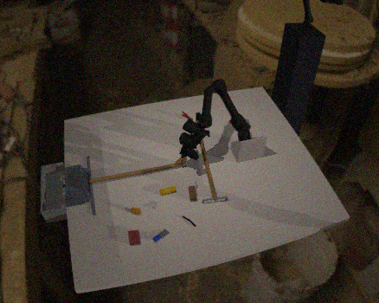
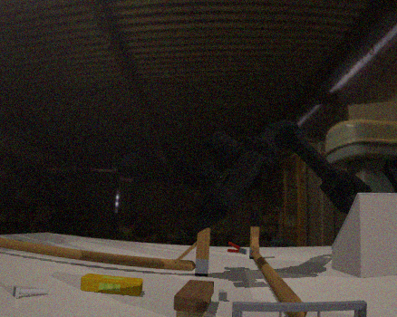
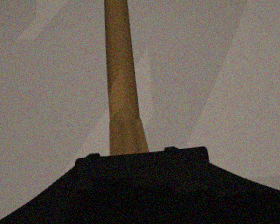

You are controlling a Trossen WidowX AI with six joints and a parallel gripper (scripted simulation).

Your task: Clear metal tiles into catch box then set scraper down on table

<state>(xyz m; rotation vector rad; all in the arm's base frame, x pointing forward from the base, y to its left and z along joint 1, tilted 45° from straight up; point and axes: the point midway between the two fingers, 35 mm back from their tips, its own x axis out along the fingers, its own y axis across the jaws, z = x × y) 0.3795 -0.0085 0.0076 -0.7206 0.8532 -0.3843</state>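
Note:
The long scraper [image 1: 137, 171] [image 2: 123, 260] [image 3: 122, 65] has a long wooden handle and a wide thin blade [image 1: 91, 195]. The blade stands crosswise at the near edge of the blue-grey steel plate [image 1: 79, 196]. The pale catch box [image 1: 53, 192] is at the plate's far end, at the table's left edge. My gripper [image 1: 185, 156] is shut on the upright wooden grip [image 2: 203, 246] at the scraper's near end, just above the table. The wrist view shows the handle running away from the gripper. Separate metal tiles cannot be made out on the dim plate.
A second wooden-handled tool [image 1: 208, 173] [image 2: 277, 283] with a frame head lies right of the gripper. A yellow block [image 1: 168, 190] [image 2: 111, 285], brown block [image 1: 192, 193] [image 2: 194, 293], red block [image 1: 134, 237] and blue-grey piece [image 1: 161, 235] lie in front. Red-handled pliers [image 1: 185, 114] lie behind.

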